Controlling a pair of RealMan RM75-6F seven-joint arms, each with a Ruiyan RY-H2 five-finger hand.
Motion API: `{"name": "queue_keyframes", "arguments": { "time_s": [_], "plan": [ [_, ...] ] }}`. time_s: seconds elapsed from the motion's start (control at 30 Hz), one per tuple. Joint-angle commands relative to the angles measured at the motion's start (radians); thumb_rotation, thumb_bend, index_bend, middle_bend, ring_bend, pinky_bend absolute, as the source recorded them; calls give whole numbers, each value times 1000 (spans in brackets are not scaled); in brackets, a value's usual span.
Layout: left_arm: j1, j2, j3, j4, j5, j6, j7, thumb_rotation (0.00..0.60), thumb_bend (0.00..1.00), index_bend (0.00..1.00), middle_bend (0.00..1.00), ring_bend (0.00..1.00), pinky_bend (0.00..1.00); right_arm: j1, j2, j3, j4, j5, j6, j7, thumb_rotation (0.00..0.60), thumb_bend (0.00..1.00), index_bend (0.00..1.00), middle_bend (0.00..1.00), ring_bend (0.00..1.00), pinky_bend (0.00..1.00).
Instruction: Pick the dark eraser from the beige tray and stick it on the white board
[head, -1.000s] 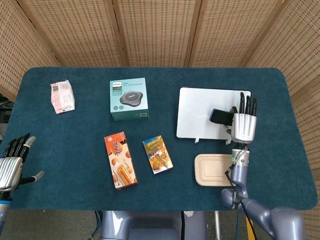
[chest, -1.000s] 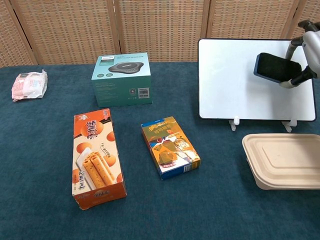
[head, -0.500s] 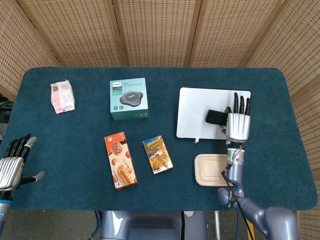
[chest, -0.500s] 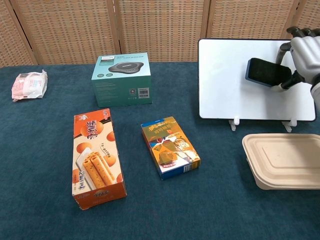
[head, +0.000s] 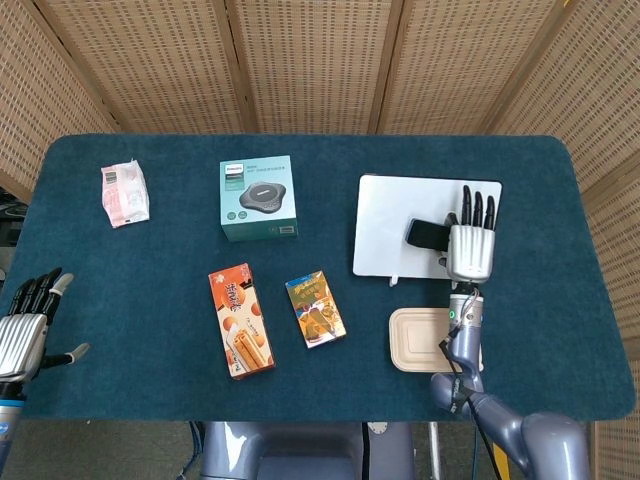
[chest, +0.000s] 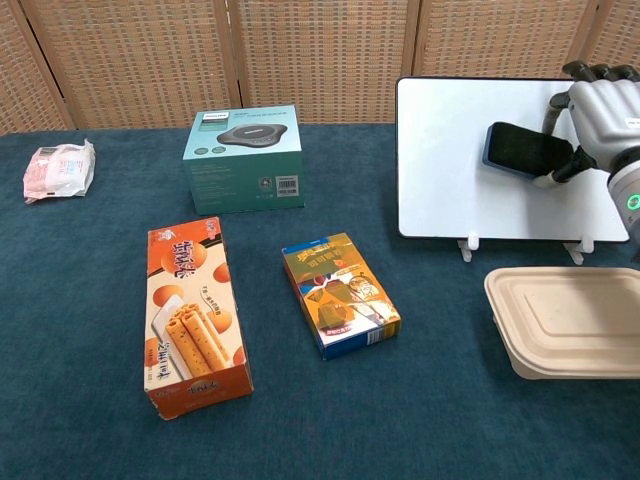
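the right hand (chest: 600, 115) pinches the dark eraser (chest: 526, 150), a flat rounded slab, held against the glossy white board (chest: 455, 160) in its right half, other fingers upright. the board stands tilted on small feet near the table's (head: 150, 300) far right edge. the ribbed beige tray (chest: 565, 320) lies just in front of it, close to the near edge. the blue felt has open room left of the board up to the teal box (head: 258, 197). two snack boxes (head: 240, 320) lie mid-table and a pink packet (head: 125, 193) far left. only the head view shows the left hand (head: 25, 330), fingers spread, holding nothing, over the table's left edge.
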Motion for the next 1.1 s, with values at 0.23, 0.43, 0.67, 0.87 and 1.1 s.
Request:
{"name": "queue_keyframes", "arguments": {
  "time_s": [0.23,0.43,0.67,0.87,1.1],
  "plan": [
    [0,1,-1,-2,-4,-1,2,600,140,0,0,0,0,3,-13,10,18,-4,-23,3,600,105,596,56,0,0],
    [0,0,0,-1,-4,-1,2,600,139,0,0,0,0,6,-19,16,27,-7,-32,7,600,105,596,56,0,0],
    [-1,0,-1,-1,-5,-2,3,600,140,0,0,0,0,8,-22,21,34,-11,-40,7,600,105,596,56,0,0],
    [-1,0,0,-1,-6,-3,5,600,140,0,0,0,0,2,-17,22,27,-10,-50,1,600,105,513,5,0,0],
    [-1,-1,0,-2,-4,-1,5,600,140,0,0,0,0,-19,4,24,-13,-6,-50,-8,600,105,300,0,0,0]
  ]
}}
